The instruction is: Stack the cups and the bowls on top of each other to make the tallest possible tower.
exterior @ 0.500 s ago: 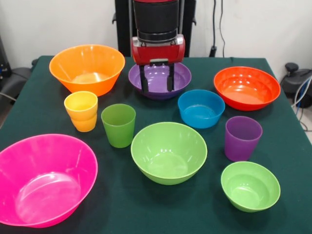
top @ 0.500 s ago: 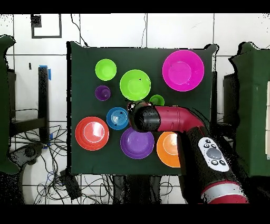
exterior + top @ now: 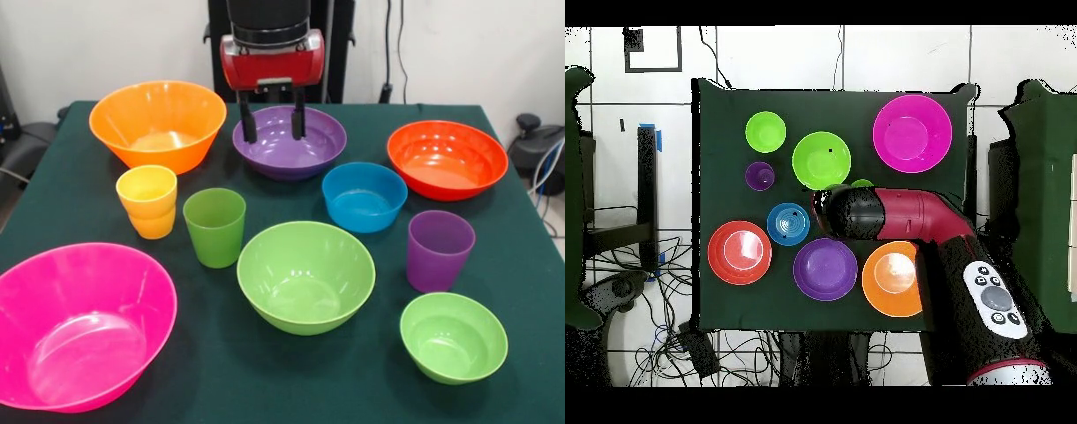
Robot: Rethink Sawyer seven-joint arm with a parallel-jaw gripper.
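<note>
My gripper (image 3: 274, 125) hangs open and empty over the gap between the purple bowl (image 3: 314, 147) at the far middle and the lime-green bowl, its two black fingers (image 3: 248, 119) apart. All cups and bowls stand apart, upright, none stacked. The green cup (image 3: 214, 226) and yellow-orange cup (image 3: 146, 201) stand left of centre. The lime-green bowl (image 3: 305, 276) is in the middle, with the blue bowl (image 3: 364, 196) behind it. The purple cup (image 3: 440, 250) and small green bowl (image 3: 453, 336) are at the right. In the overhead view the arm (image 3: 895, 215) hides the yellow-orange cup and most of the green cup (image 3: 862, 184).
The large orange bowl (image 3: 159, 124) is far left, the red-orange bowl (image 3: 447, 159) far right and the pink bowl (image 3: 79, 318) near left. All stand on the dark green table (image 3: 530, 291). Cables lie on the floor round the table (image 3: 665, 330).
</note>
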